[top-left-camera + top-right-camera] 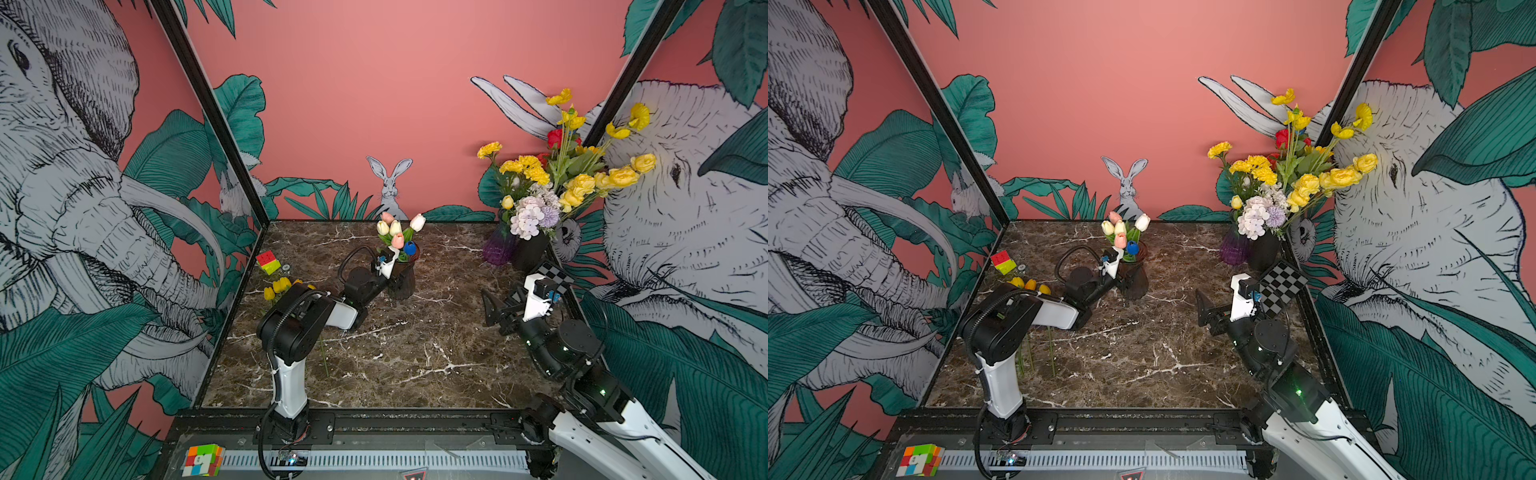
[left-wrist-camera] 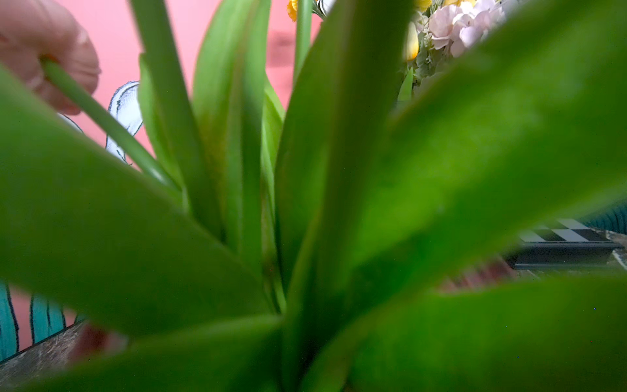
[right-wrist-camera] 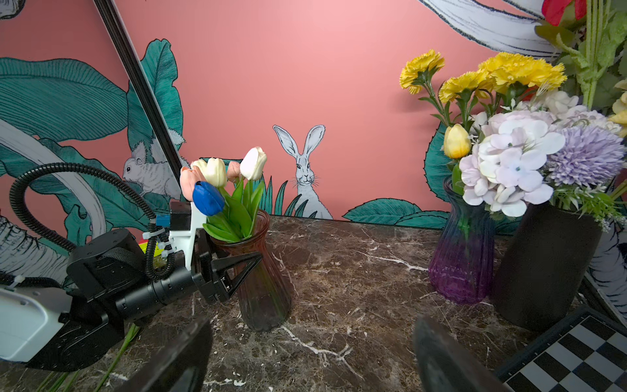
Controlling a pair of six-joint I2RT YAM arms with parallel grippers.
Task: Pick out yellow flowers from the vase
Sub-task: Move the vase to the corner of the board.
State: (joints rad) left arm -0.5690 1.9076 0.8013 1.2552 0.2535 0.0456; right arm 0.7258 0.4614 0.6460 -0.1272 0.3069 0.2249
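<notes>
Nearest, on the front rail at lower left in both top views, sits a cube [image 1: 203, 460]; its white mark is too blurred to read, and no other writing is legible. The right tool [image 1: 490, 309] hangs over the bench [image 1: 415, 353], right of centre, released and empty. At mid-left, yellow tulips [image 1: 279, 286] lie on the bench beside the left arm. The left tool [image 3: 242, 263] is at the neck of the brown vase [image 3: 264, 298]; one finger crosses its front, the other is hidden, so I cannot tell whether it is clenched. That vase shows only white, pink and blue tulips [image 3: 217, 173]. Farthest, at upper right, more yellow flowers [image 1: 582, 183] stand in the purple vase [image 3: 461, 258] and black vase [image 3: 546, 264]. They look light, with thin bendy stems and soft heads; best taken on bare stem below the head and drawn straight up, lest neighbours snag.
</notes>
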